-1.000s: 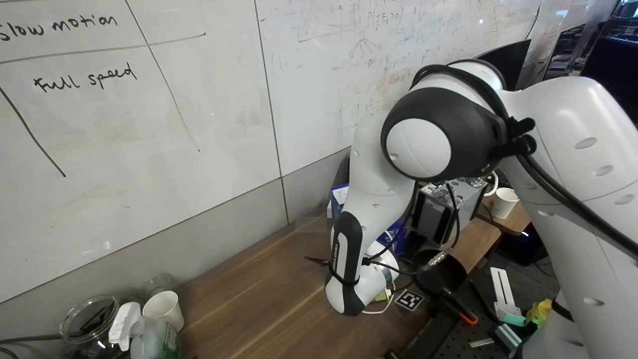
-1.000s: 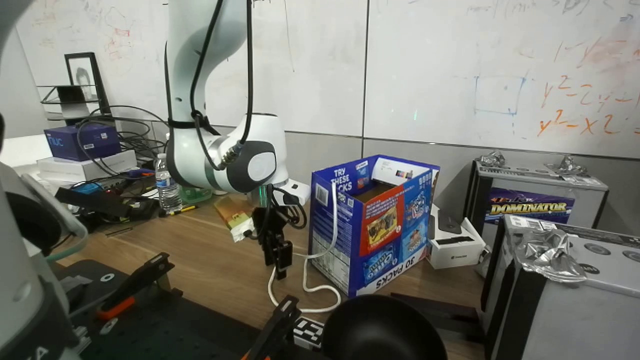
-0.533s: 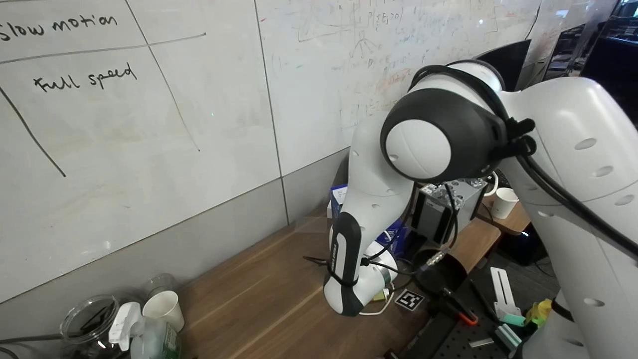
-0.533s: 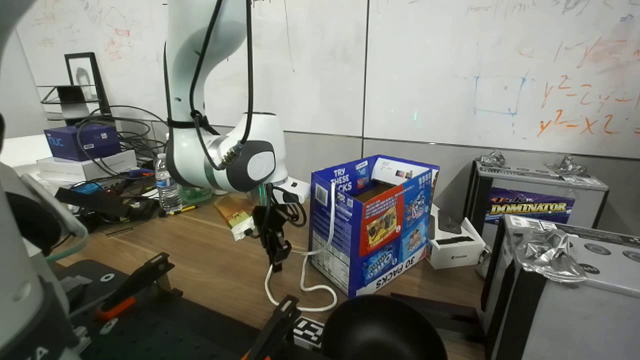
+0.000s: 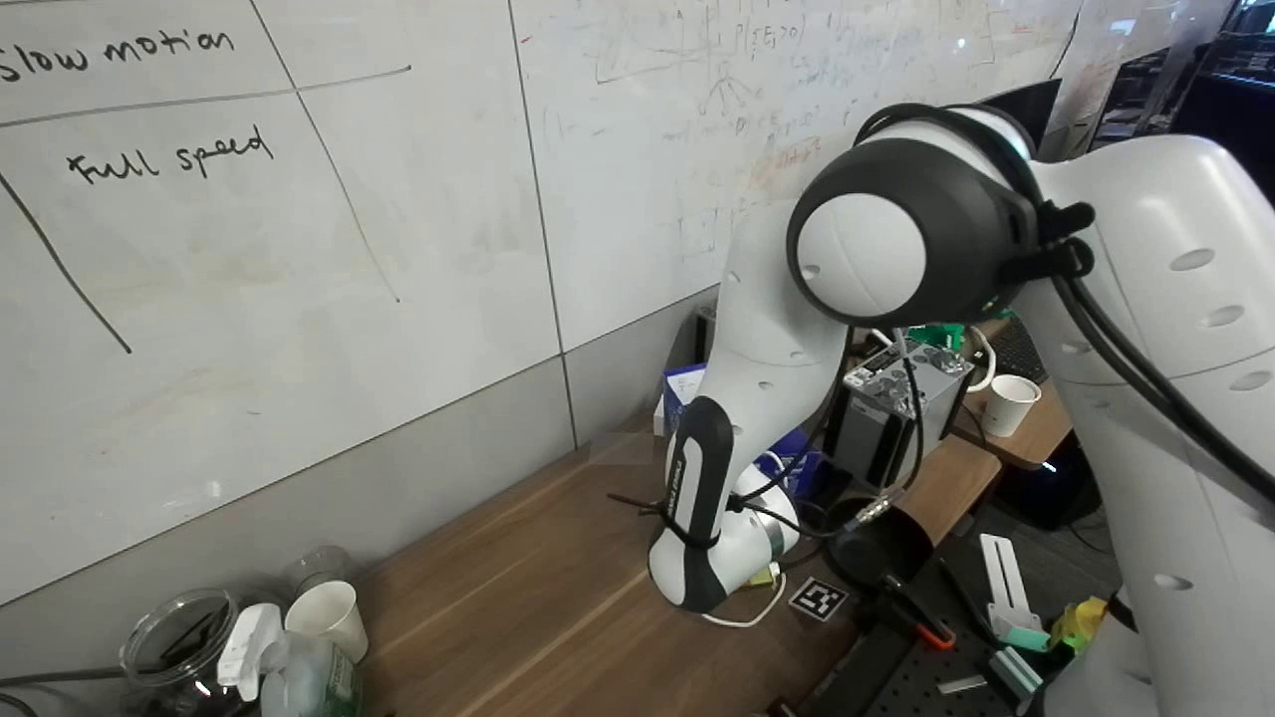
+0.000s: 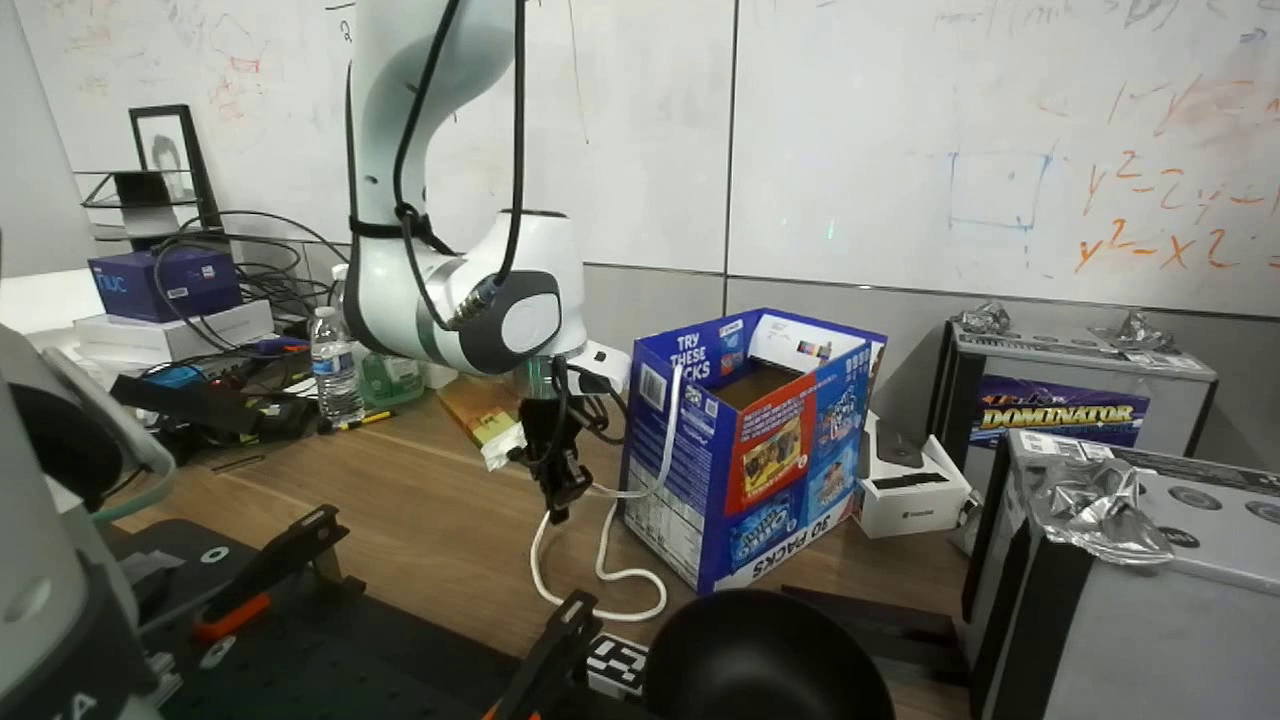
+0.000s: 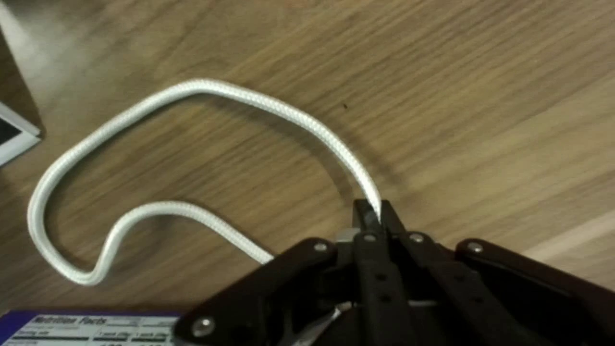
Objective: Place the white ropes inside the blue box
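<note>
A white rope (image 7: 197,87) loops over the tabletop in the wrist view, one strand rising between the fingertips of my gripper (image 7: 378,214), which is shut on it. In an exterior view the gripper (image 6: 560,500) hangs low over the table, left of the blue box (image 6: 665,480). A strand of white rope (image 6: 672,440) also drapes over that box's near rim; whether its end lies inside is hidden. The box stands upright with its top open. At the wrist view's lower left, its printed blue side (image 7: 96,331) shows. In another exterior view the arm hides the gripper and much of the box (image 5: 797,468).
A black pan (image 6: 765,650) sits in front of the box, beside a marker block (image 6: 615,665). Behind the gripper lies a yellow and red packet (image 6: 480,412). A small white box (image 6: 910,490) and grey machines (image 6: 1150,580) stand to the right. A black clamp (image 6: 560,650) rises near the front.
The fingers have closed on the rope. My gripper has lifted slightly, drawing the rope up with it, and the arm has shifted a little. The blue box's upper edge has moved slightly right.
</note>
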